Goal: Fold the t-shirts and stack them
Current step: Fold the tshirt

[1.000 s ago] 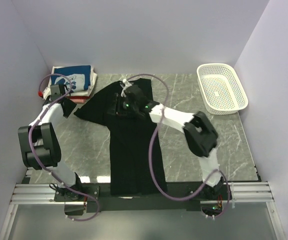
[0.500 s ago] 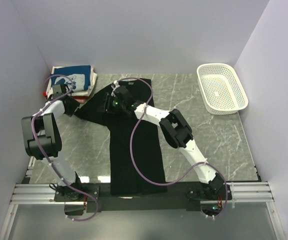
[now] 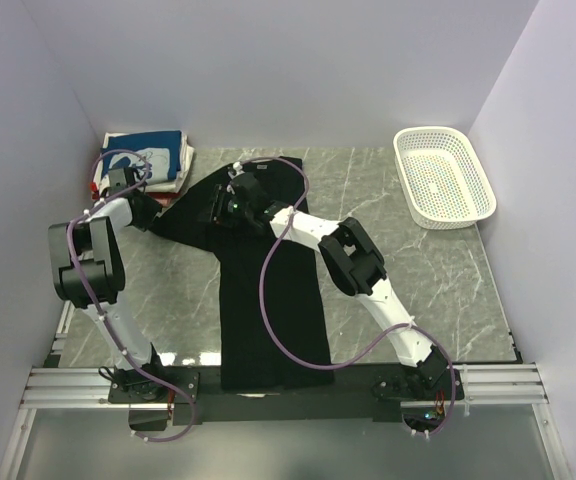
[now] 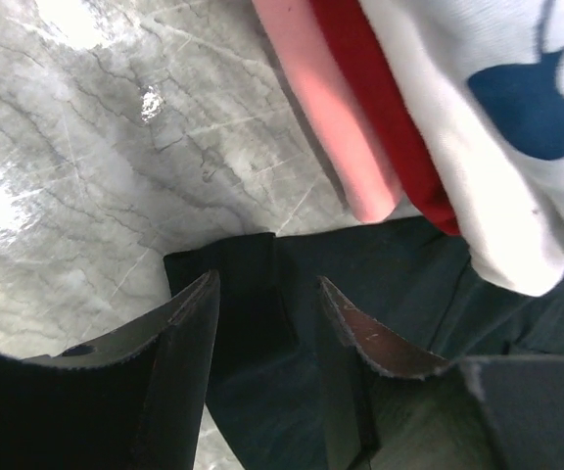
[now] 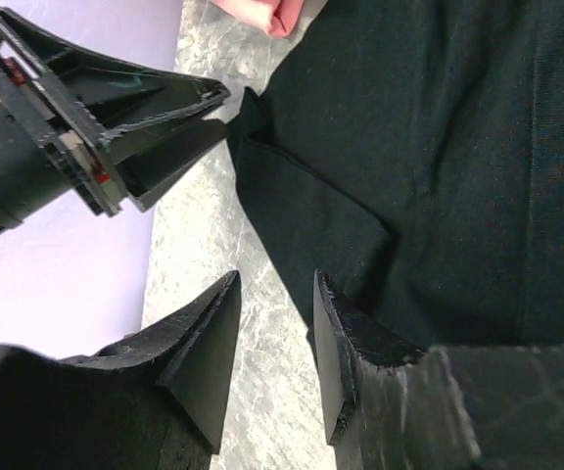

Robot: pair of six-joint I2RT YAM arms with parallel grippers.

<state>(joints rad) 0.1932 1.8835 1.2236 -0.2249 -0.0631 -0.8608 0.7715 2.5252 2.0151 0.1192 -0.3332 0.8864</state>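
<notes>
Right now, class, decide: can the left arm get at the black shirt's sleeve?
Probably yes. The left tool is open with the sleeve edge right between its fingers, nothing over it; the folded stack lies just beside.

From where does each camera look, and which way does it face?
Top external: above and behind the bases, facing down on the table; shows the left arm and right arm over the black t-shirt.
Left wrist: on the left arm, looking down between the left fingers at the shirt's sleeve and the folded stack.
Right wrist: on the right arm, looking down between the right fingers at that sleeve; the left fingers show beyond.
Shared: both wrist views see the sleeve.
</notes>
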